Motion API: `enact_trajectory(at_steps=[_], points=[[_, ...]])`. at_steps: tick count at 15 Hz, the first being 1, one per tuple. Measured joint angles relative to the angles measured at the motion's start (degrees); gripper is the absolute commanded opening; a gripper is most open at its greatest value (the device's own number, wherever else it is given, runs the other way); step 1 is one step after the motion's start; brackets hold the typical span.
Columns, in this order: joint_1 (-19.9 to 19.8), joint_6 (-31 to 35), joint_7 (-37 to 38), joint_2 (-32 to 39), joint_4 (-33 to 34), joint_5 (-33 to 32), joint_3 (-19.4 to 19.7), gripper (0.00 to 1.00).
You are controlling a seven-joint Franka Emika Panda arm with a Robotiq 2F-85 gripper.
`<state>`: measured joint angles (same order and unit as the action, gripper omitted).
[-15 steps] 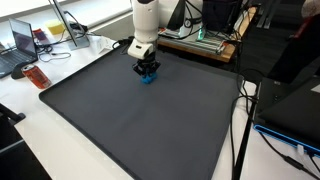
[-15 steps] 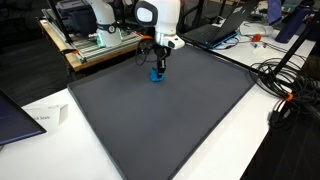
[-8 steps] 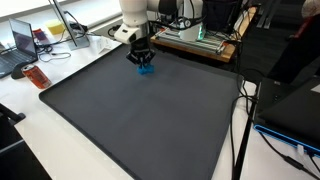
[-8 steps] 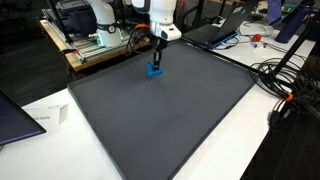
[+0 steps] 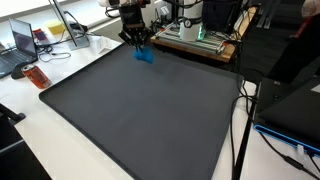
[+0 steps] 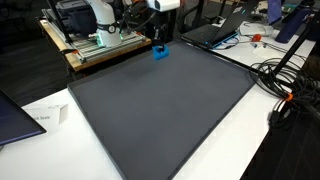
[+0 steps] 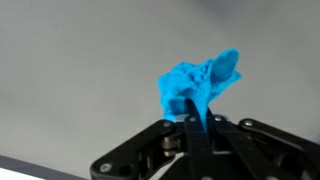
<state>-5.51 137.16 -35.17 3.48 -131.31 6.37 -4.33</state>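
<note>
Blue crumpled cloth [image 7: 197, 82] pinched in the gripper [image 7: 193, 120], jaws clamped together on its lower fold. Grasp done and, judging from both exterior views, raised well clear of the dark grey mat [image 5: 140, 110]; not yet set down anywhere. Hangs over the far edge of the mat [image 6: 160, 110], close before the cluttered bench [image 5: 195, 42]. Sits directly beneath the fingertips in an exterior view [image 5: 145, 56], touching them; in the wrist view bunches out beyond the tips, leaning right
</note>
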Motion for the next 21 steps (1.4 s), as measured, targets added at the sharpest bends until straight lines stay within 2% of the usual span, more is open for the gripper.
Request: enact_trajectory(at_steps=[6, 12, 21], points=[[1.2, -4.8, 11.5, -8.3, 0.8, -0.9, 2.2, 0.01], [2.8, -12.9, 22.3, -15.6, 4.5, -3.5, 2.3, 0.01], [4.9, -22.3, 33.0, -18.3, 15.3, -3.9, 1.9, 0.01]])
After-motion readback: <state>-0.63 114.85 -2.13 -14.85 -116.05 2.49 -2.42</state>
